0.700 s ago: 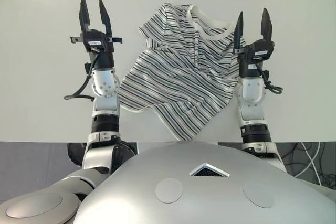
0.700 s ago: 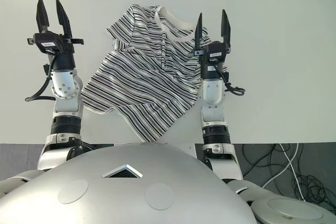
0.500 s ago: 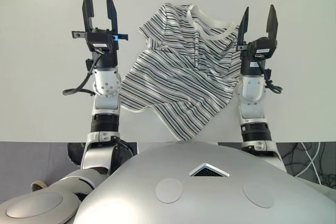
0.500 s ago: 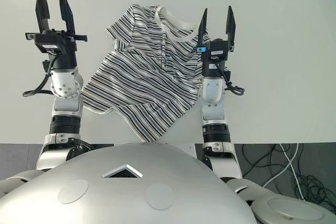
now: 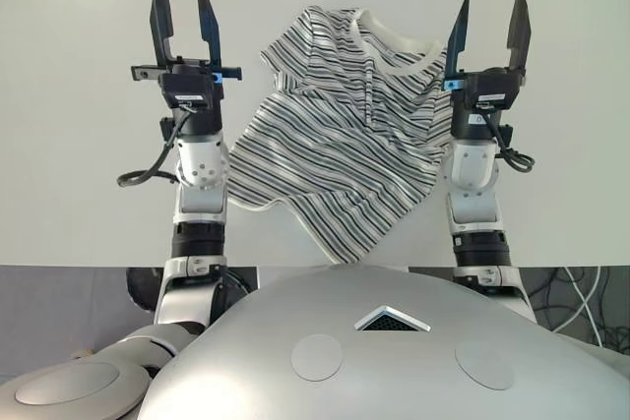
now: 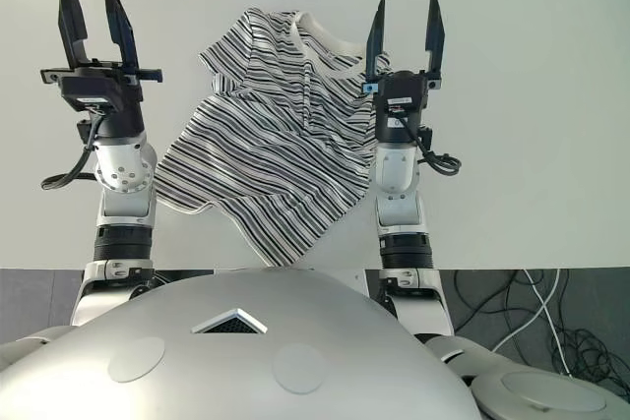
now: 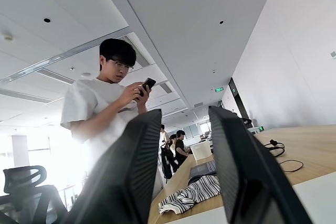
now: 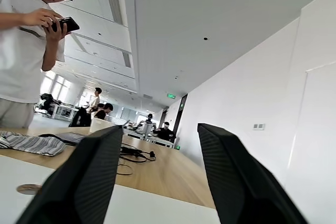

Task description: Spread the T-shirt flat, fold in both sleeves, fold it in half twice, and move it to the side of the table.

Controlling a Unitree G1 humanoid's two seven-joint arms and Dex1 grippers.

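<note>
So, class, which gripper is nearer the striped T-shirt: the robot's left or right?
Right. The right gripper is in the air near the T-shirt's edge by the collar, jaws open; the left gripper, also open, stands apart on the sleeve side, bare table between.

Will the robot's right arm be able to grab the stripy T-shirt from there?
No: the right gripper, fingers open, is well above the table, pointing up and away from the T-shirt.
</note>
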